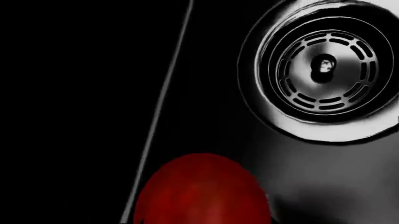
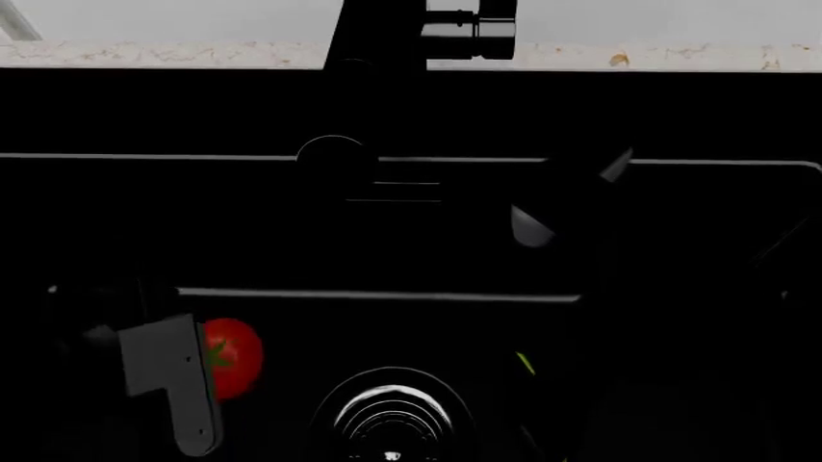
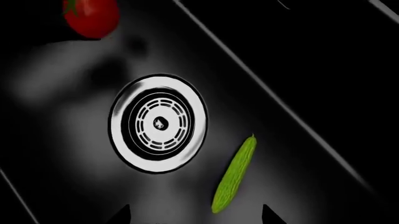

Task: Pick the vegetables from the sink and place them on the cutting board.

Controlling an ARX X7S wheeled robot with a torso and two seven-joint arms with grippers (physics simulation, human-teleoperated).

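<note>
Tomato [image 1: 203, 191] sits close under the left pincer [image 2: 180, 385], grip state unreadable, beside the drain [image 1: 324, 70] in the sink [image 3: 74, 177]; cucumber [image 3: 235, 173] lies across; round fruit may roll if nudged off-centre.

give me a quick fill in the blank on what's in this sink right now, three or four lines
1. The small round tomato lying in the black sink basin is ____ in colour.
2. The long bumpy vegetable near the drain is light ____.
3. Between the tomato and the long vegetable sits the round ringed metallic ____.
4. In the head view, the grey left tool is right beside the ____.

Missing words: red; green; drain; tomato
</note>
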